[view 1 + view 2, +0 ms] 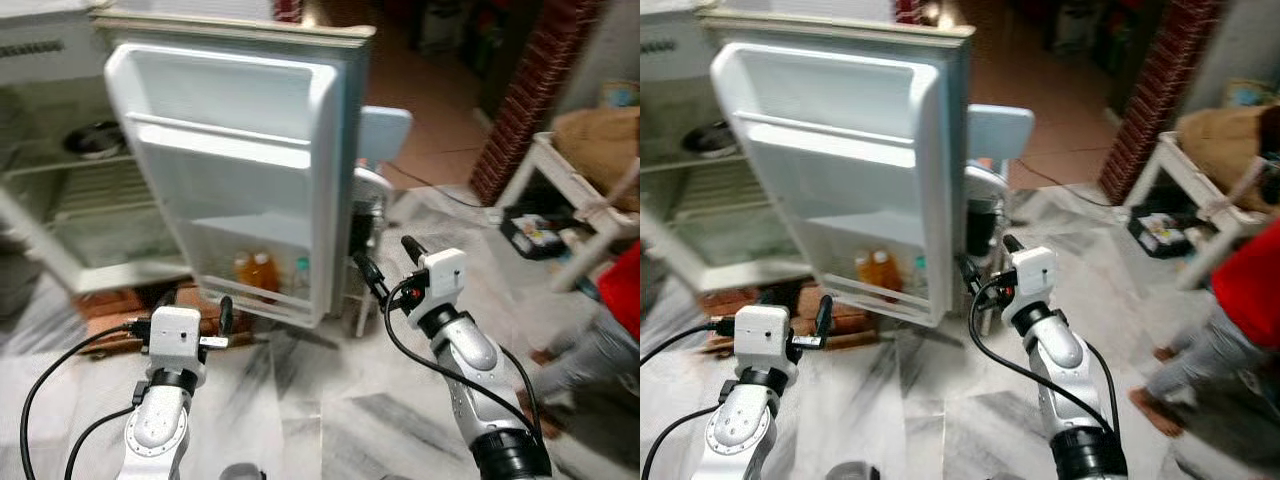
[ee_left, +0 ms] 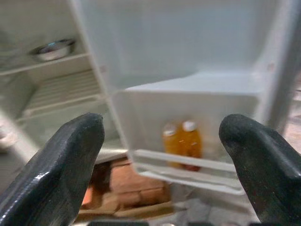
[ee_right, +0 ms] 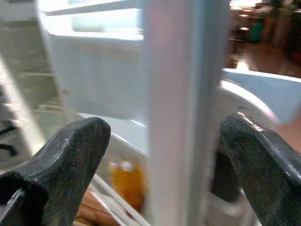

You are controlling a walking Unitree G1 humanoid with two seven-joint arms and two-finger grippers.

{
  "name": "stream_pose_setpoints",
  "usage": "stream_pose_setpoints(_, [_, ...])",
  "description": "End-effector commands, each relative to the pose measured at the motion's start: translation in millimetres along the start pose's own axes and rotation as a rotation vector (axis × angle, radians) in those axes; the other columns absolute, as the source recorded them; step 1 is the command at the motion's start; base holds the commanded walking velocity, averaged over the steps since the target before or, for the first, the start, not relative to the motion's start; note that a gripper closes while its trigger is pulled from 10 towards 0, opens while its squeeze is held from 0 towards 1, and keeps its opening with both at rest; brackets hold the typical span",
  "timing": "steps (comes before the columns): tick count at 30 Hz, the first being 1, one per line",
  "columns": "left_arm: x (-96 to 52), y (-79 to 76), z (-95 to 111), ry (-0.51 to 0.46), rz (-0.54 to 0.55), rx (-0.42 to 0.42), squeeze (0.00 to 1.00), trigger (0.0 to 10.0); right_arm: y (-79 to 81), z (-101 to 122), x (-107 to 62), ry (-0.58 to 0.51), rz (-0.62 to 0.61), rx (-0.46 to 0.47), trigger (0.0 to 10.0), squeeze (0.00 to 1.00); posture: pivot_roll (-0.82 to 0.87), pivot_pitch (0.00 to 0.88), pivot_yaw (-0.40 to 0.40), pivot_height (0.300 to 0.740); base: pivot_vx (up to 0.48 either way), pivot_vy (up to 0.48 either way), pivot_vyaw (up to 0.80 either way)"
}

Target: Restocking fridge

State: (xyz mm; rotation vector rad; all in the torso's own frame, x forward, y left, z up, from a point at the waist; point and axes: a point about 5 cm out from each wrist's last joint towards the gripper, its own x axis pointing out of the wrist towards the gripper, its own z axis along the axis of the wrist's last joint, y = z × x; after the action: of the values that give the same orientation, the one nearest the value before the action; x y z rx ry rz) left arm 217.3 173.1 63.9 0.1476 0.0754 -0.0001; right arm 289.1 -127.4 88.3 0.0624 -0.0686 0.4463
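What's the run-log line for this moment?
fridge door: open | door bin: two orange bottles | left claw: open, empty, facing bin | right claw: open, facing door edge | steel bowl: on shelf

One fridge [image 1: 60, 150] stands open at far left, with one door [image 1: 235, 150] swung out toward the centre. The lowest door shelf [image 1: 262, 300] holds two orange bottles [image 1: 255, 270] side by side and one pale bottle [image 1: 301, 272] to their right. One metal bowl [image 1: 92, 138] rests on an inner fridge shelf. One white table [image 1: 570, 190] stands at far right. One person [image 1: 605, 320] is partly visible at the right edge.
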Motion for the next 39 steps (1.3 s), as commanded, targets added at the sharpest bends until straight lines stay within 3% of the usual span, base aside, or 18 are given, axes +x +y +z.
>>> stream_pose_setpoints(1, [0.1, -0.6, 2.8, -0.013, -0.014, -0.002, 0.00, 10.0, -2.8, 5.6, 1.5, -0.025, -0.012, -0.015, 10.0, 0.00, 0.02, 0.052, 0.015, 0.740, 0.255, 0.000, 0.47])
stream_pose_setpoints(9, [-1.1, -1.0, 1.9, -0.010, -0.017, 0.004, 0.00, 10.0, -5.1, 4.7, 2.1, -0.016, -0.012, -0.025, 10.0, 0.00, 0.02, 0.051, 0.014, 0.740, 0.104, 0.000, 0.05])
stream_pose_setpoints(39, [-3.6, 1.4, -4.2, 0.018, 0.001, 0.010, 0.00, 10.0, -7.2, 3.7, 9.4, -0.009, -0.021, -0.041, 10.0, 0.00, 0.03, 0.044, 0.008, 0.740, 0.317, 0.000, 0.00])
